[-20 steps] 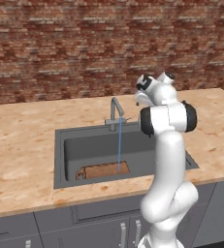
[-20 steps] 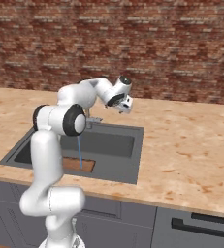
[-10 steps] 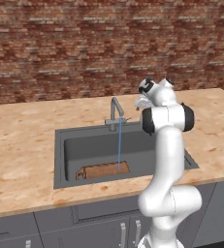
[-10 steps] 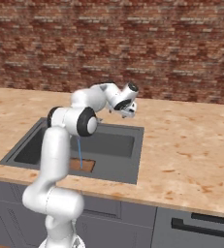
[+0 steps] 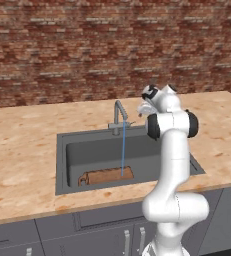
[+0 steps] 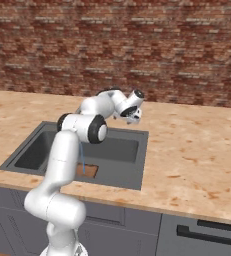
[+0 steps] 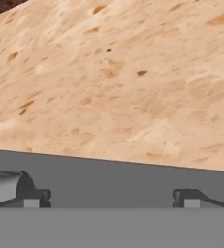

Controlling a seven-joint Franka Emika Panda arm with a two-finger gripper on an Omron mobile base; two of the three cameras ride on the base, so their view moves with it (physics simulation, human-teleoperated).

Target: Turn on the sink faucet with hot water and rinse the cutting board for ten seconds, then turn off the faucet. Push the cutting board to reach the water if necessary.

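1. The gripper (image 7: 108, 198) is seen with its fingers spread wide; nothing is held or touched.
2. It is raised over the counter (image 7: 133, 87), behind the sink's (image 5: 62, 165) right rear corner.
3. The cutting board (image 5: 106, 176) lies flat in the basin, near the front wall.
4. The water (image 5: 123, 150) falls from the sink faucet (image 5: 119, 117) onto the board's right part.

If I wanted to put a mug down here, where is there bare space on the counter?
The counter is bare left of the sink and to the right of it, out to the counter's end, plus a strip along the brick wall. It gets crowded behind the sink: the faucet and the gripper.
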